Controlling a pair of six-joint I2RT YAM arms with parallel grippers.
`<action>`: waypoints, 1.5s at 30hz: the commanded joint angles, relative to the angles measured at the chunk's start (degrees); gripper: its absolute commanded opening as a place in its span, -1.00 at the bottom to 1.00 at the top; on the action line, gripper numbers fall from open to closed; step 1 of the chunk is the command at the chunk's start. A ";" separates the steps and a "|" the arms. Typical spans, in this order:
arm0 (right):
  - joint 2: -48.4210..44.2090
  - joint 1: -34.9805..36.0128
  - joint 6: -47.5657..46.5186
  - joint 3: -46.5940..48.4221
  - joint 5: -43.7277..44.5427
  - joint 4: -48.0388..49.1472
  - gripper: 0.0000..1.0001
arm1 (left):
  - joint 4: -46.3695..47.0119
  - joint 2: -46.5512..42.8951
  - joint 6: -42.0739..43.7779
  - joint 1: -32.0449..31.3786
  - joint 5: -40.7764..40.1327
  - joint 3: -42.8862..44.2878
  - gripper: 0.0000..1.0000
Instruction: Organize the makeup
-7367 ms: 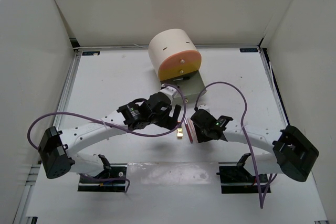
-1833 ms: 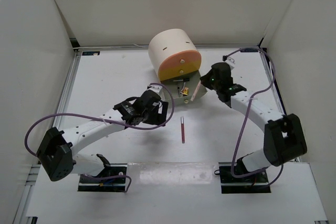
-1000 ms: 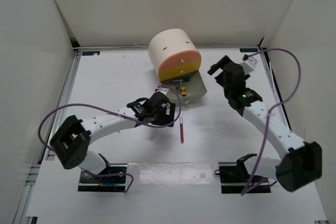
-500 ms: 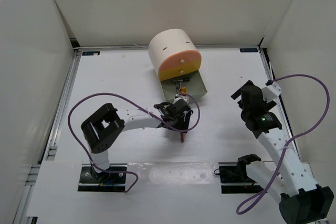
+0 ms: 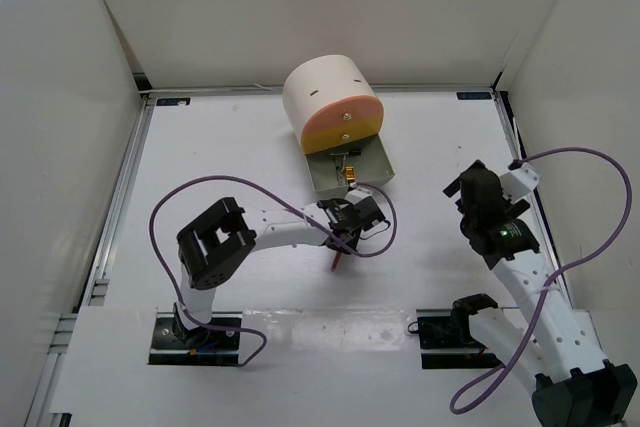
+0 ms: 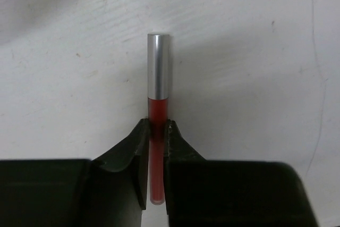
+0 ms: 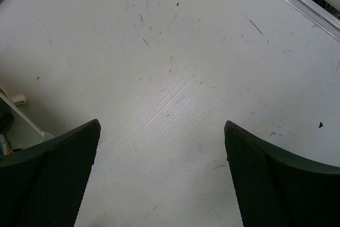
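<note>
My left gripper (image 6: 155,129) is clamped on a thin red tube (image 6: 158,111). Its two dark fingers (image 6: 137,144) press against the red body from either side, with no gap showing between them and it. The red part runs back between the fingers toward my palm. The silver cap (image 6: 158,65) sticks out straight ahead of the fingertips, free of any contact. Beneath the tube is the scuffed white table (image 6: 255,51); I cannot tell whether the tube rests on it or hangs just above it.

In the top view, beyond this gripper and near it, a grey-green drawer (image 5: 372,169) stands pulled out. A small gold-coloured item (image 5: 350,179) lies inside it, near its front. The drawer belongs to a cream cylindrical box (image 5: 322,92), which stands farther off. A yellow drawer front (image 5: 345,127) sits directly above the open drawer.

My right gripper (image 7: 162,128) is well apart from the left one, off to its right. Its fingers (image 7: 58,176) are spread wide with nothing between them. Below them there is only bare white table with a few dark specks and scratches. Far ahead and to the right of those fingers, a metal rail (image 7: 297,1) runs along the table's edge. At the left border of that wrist view a pale corner shows, too cut off for me to name.
</note>
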 commanded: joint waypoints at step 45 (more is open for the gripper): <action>6.28 5.95 -22.67 -3.22 -25.89 12.53 0.98 | 3.45 -8.10 41.90 31.37 19.27 40.24 0.97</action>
